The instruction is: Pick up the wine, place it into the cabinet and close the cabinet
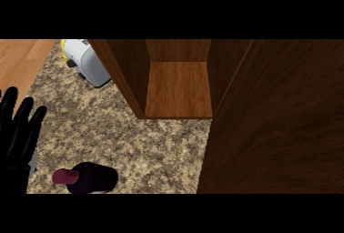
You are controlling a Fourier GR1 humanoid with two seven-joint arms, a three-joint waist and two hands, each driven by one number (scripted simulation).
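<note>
Dark wine (91, 177) is cut off at lower left — left hand (17, 136) is held open beside it, cabinet (178, 88) door open.

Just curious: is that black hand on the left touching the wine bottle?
Apart. The head view shows speckled counter between the left hand and the bottle.

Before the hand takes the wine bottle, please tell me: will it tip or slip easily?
The wine bottle stands upright on the speckled counter, seen from above, with a narrow capped neck, so a sideways push would probably tip it and let it roll. Its dark body looks smooth, likely slippery. The left hand is open beside it.
</note>
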